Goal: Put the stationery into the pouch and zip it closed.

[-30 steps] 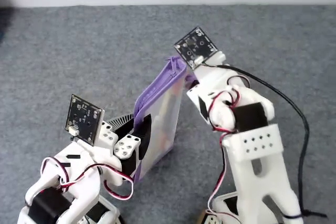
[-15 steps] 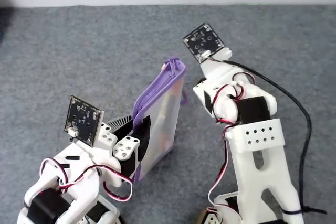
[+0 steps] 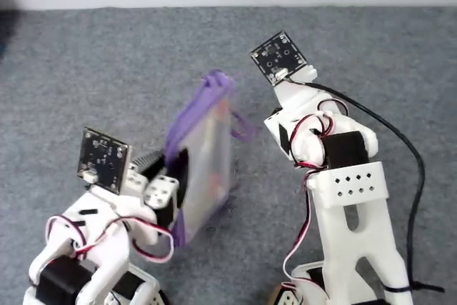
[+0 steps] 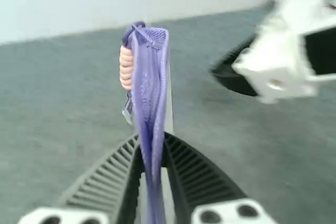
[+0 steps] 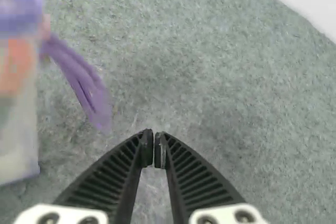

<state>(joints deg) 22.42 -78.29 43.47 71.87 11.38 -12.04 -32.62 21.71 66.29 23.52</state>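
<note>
High view, table (image 3: 86,55): grey felt-like top, both arms at near edge.
Pouch (image 3: 203,151): clear with purple trim, held on edge, mid-table between the arms, closer to the left arm.
Left gripper (image 4: 151,142): clamped on pouch's purple edge.
Right gripper (image 5: 154,148): tips pressed together, nothing between them, near pouch, apart from it.
Zip strap (image 3: 241,128): purple, hangs off pouch's far end.
Stationery (image 4: 125,69): pink ribbed piece at pouch's clear side.
</note>
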